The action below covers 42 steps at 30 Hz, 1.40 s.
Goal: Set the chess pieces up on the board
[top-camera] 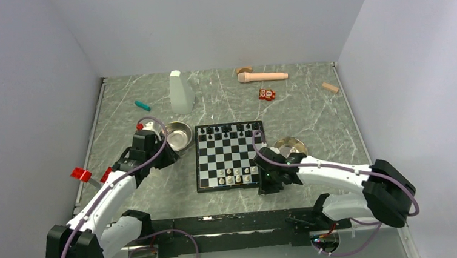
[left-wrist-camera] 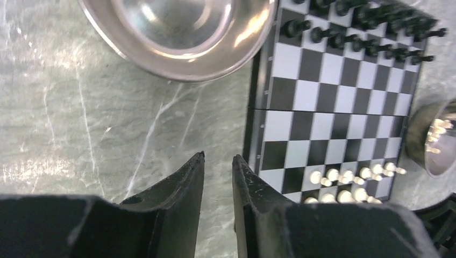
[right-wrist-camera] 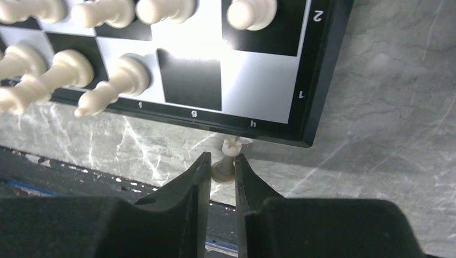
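The right gripper (right-wrist-camera: 221, 158), at the lower centre of its wrist view, is clamped on a small cream piece (right-wrist-camera: 229, 150), held just off the corner of the board (right-wrist-camera: 314, 59) marked h, above the marble table (right-wrist-camera: 387, 140). On the board, cream pieces (top-camera: 236, 176) stand in the rows toward the bottom of the top view and black pieces (top-camera: 229, 129) line its upper edge. The left gripper (left-wrist-camera: 218, 161), fingers slightly parted and grasping nothing, hangs over the table left of the board, below a steel bowl (left-wrist-camera: 177, 59).
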{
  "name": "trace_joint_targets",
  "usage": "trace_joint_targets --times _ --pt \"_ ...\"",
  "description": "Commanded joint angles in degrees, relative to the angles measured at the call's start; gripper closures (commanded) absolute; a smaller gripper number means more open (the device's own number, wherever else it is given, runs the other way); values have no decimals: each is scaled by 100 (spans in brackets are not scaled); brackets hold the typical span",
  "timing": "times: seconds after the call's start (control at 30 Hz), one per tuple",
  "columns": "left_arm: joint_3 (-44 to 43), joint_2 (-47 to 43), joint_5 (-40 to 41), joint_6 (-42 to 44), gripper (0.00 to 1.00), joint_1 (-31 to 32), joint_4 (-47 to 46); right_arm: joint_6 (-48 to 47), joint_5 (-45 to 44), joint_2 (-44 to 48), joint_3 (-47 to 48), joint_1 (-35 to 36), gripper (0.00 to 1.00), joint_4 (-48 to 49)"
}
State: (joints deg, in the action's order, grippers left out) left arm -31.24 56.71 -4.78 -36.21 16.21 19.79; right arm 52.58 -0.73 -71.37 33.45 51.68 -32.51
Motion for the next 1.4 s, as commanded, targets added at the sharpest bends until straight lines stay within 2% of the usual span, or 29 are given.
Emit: trace_joint_targets --times 0.0,0.13,0.2,0.37,0.67,0.97,1.13,1.37 --pt "-545 -258 -469 288 68 23 85 -574 4 787 -281 69 86 720" --pt "-798 -285 -1308 295 68 97 -76 -1102 42 1515 -568 112 87 1317" --pt "-956 -255 -1483 275 68 270 -116 -1212 -115 1842 -673 147 87 1407" --pt "-1249 -190 -1327 274 68 713 -61 -1403 -455 2094 -674 176 88 1326" --pt "-1271 -116 -1227 233 68 805 -91 -927 -1423 2087 -966 354 91 1560" --pt "-1208 -202 -1169 224 69 805 -77 -806 -2774 2453 -1311 1193 92 2174" --pt "-1049 -357 -1090 211 69 804 -138 -1189 -3377 2862 -1935 1666 92 3120" --pt "-779 -526 -1017 252 68 805 -178 -1242 -4157 2498 -2089 2176 91 3448"
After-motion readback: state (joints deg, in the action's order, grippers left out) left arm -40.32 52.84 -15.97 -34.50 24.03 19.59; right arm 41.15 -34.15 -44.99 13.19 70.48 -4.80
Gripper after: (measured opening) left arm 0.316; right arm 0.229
